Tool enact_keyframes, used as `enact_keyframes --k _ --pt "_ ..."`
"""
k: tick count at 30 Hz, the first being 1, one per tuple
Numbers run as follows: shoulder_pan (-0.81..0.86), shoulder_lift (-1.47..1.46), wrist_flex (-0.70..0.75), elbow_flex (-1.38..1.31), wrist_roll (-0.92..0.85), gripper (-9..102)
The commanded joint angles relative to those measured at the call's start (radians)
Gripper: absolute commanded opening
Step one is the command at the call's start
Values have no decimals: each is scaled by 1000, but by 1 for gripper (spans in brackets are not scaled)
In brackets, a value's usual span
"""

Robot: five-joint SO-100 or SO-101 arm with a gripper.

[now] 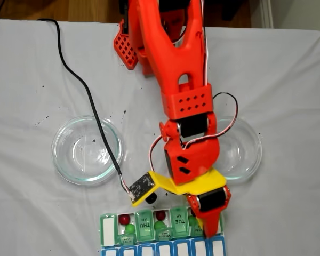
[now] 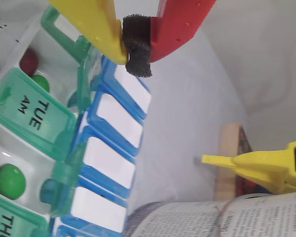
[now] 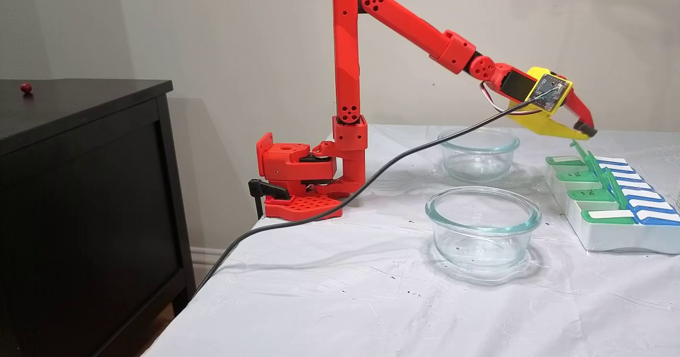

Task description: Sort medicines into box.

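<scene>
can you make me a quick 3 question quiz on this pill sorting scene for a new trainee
1. True or false: both glass dishes still hold balls.
2. In the wrist view, what sits between the tips of the gripper? A) a red ball B) only its dark foam pad C) a green ball
3. Fill in: in the wrist view, the open compartment beside the TUE lid of the pill organiser holds a red ball and a ____ ball.

Key: 1 false, both dishes look empty. 2 B, the gripper is shut on nothing but the pad. 3 green.
</scene>
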Motion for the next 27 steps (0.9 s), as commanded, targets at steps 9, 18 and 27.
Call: enact_keyframes --k 9,18,27 --pt "25 32 253 -137 66 0" --pt "21 -98 393 -166 66 0" --pt "-26 -155 448 -135 12 0"
